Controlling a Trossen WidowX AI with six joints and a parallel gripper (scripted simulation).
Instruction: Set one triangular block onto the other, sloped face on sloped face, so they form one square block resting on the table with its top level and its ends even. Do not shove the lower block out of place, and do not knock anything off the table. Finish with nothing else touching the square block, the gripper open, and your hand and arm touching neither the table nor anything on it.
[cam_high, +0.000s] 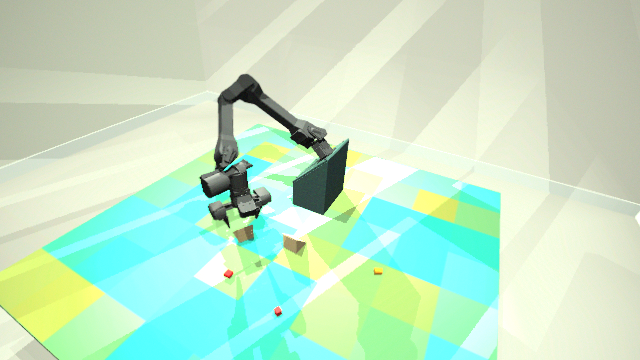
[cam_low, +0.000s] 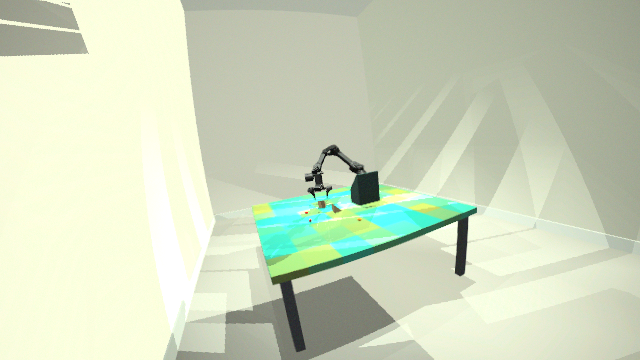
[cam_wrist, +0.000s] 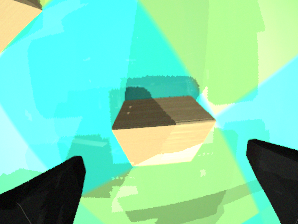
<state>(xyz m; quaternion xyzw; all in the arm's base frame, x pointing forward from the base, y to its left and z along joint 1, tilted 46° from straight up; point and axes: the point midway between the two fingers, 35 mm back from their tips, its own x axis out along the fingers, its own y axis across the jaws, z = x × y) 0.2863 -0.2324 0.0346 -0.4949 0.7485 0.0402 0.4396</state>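
A wooden triangular block is on the table below the hand. In the wrist view a long ridge faces up, with a dark face on one side and a light face on the other. The other wooden triangular block stands apart from it, cut off at the wrist view's top left corner. My gripper is wide open and empty, above the first block, with a fingertip to either side of it and a gap to each in the wrist view.
A tall dark green box stands by the arm's base. Two small red pieces and a small orange-yellow piece lie on the patchwork table.
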